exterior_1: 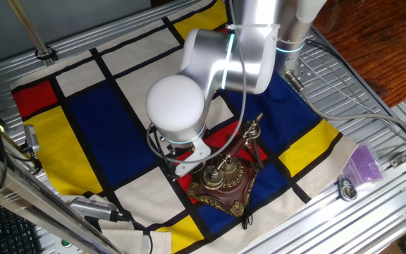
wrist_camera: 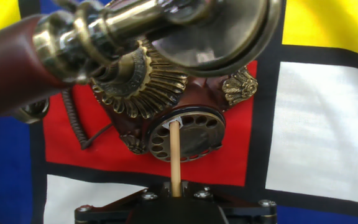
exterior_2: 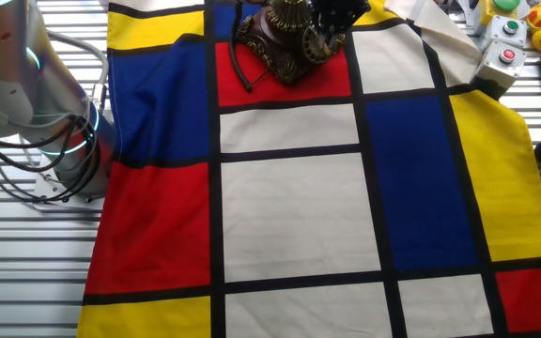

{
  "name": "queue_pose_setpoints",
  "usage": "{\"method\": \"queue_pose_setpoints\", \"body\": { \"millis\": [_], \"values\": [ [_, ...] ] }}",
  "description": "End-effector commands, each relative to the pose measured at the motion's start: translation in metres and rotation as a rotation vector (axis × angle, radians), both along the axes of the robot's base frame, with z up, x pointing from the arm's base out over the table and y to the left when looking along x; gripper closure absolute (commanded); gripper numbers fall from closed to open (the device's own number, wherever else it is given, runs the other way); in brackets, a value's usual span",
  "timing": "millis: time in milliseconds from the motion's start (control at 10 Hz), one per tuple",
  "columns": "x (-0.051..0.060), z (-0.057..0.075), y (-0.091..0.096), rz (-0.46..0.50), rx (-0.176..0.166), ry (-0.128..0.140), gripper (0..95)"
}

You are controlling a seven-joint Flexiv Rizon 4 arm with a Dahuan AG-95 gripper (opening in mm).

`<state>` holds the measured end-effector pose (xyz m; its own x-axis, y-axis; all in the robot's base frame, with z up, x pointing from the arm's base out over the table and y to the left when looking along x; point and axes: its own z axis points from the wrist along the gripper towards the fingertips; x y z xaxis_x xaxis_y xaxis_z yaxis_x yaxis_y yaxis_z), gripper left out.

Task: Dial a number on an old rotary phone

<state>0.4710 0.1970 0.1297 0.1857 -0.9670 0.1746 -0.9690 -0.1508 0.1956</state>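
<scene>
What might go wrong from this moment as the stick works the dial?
The thin wooden stick held in the gripper is tipped into the dial; it might slip out of its finger hole or bend. The handset hangs close above the stick, so lifting may knock it. Pushing could shift the old rotary phone on the cloth.

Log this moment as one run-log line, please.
phase: dialing | gripper: holds wooden stick | stick tip: at rotary phone dial | handset: on cradle
</scene>
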Motion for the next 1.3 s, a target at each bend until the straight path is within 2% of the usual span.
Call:
{"method": "queue_pose_setpoints", "body": {
  "millis": [100,1300],
  "values": [
    [0.001,0.001,0.0,-0.006,-0.007,0.0,95.0],
    [0.012,-0.002,0.001,-0.055,-0.019,-0.007,95.0]
  ]
}}
